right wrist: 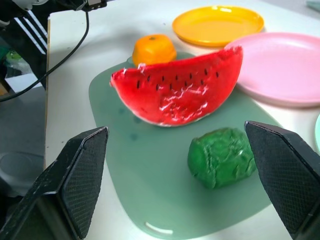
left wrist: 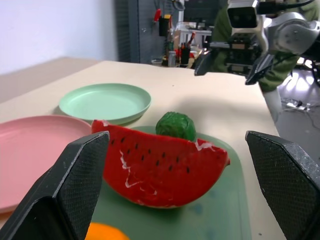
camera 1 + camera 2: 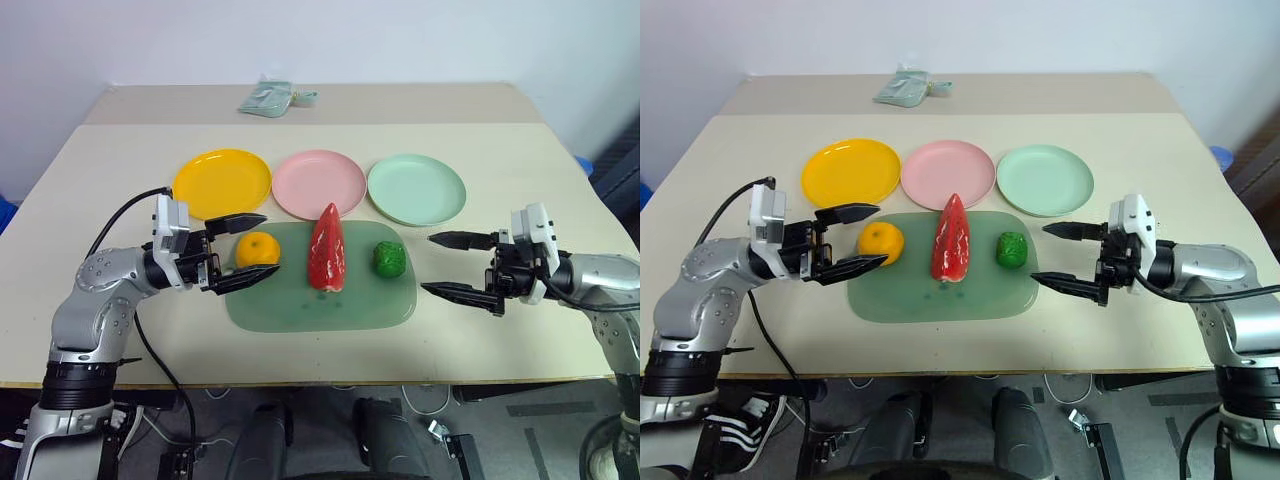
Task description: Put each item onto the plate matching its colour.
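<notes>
Left arm bent at elbow, forearm reaching inward from robot's left, black cable looping off wrist. Left pincer point(image 3: 242, 248) held roughly level, pointing toward robot's right, both black fingers spread wide, nothing between them. Right arm mirrors it from robot's right side, forearm angled inward. Right pincer point(image 3: 445, 264) points toward robot's left, tilted slightly downward, fingers point(image 3: 1072, 230) likewise spread wide and empty. Both pincers face each other, well apart, hovering well above tabletop point(image 3: 520, 330).

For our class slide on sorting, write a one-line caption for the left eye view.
Orange, watermelon wedge and green ball wait on a mat below three plates.
</notes>
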